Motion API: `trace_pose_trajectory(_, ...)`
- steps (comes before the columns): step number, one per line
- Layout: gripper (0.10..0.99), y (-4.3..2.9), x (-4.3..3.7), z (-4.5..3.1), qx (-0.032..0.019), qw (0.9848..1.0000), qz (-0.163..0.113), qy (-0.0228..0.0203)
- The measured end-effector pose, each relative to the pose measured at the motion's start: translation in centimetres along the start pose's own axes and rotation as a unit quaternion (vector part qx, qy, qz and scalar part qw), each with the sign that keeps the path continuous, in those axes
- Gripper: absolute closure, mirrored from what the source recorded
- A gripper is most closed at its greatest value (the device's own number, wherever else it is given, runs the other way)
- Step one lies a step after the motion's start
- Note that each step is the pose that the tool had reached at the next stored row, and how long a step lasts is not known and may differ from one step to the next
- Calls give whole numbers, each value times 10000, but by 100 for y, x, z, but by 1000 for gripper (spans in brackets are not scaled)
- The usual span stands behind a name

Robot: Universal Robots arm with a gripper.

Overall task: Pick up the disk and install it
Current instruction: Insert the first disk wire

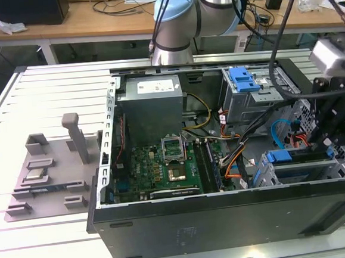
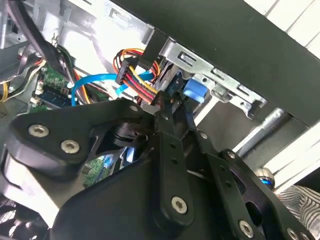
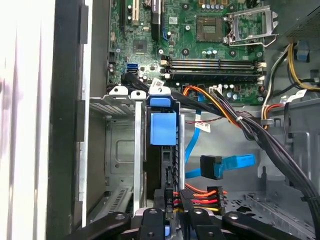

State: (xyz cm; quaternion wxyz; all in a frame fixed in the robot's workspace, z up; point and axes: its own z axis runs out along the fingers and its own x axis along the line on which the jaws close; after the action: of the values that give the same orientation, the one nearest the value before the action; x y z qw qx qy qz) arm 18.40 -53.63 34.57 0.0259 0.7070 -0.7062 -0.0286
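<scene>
Tool (image 1: 336,152) is down at the right edge of the exterior view, hanging over the drive cage (image 1: 301,169) of the open PC case (image 1: 227,220). In the first wrist view its fingers (image 3: 172,200) sit close together at the bottom centre, pinched on the rear edge of the disk (image 3: 161,150), which stands on edge in the cage slot with its blue rail tab (image 3: 163,127) facing the motherboard (image 3: 200,45).

So the disk looks partway or fully into the bay; I can't tell whether it has seated.

Now the risks. That red, orange and yellow power plug (image 3: 197,200) lies right beside the fingers, and the blue data cable (image 3: 220,167) loops just next to it; a sideways nudge could snag either one or trap it against the cage. The black cable bundle (image 3: 260,135) crosses close by as well. If the disk is slightly tilted in its guides, pushing could jam the rails instead of clicking them home.
</scene>
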Motion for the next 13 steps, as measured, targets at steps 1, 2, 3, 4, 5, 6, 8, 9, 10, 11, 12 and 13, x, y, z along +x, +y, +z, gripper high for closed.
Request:
trace_pose_trajectory(1,835,9,-14,-111,0,10000,0,-1)
trace_pose_trajectory(2,835,14,-32,-182,0,10000,0,-1)
trace_pose_trajectory(3,835,18,-62,-231,0,10000,0,-1)
trace_pose_trajectory(4,847,20,-80,-262,0,10000,0,0)
trace_pose_trajectory(5,914,24,-93,-310,0,10000,0,1)
trace_pose_trajectory(6,980,29,-109,-377,0,10000,0,2)
trace_pose_trajectory(8,980,35,-119,-456,0,10000,0,3)
trace_pose_trajectory(9,980,36,-119,-467,0,10000,0,3)
trace_pose_trajectory(10,980,36,-119,-472,0,10000,0,2)
trace_pose_trajectory(11,980,36,-119,-473,0,10000,0,2)
trace_pose_trajectory(12,980,36,-119,-473,0,10000,0,1)
trace_pose_trajectory(13,980,36,-119,-474,0,10000,0,2)
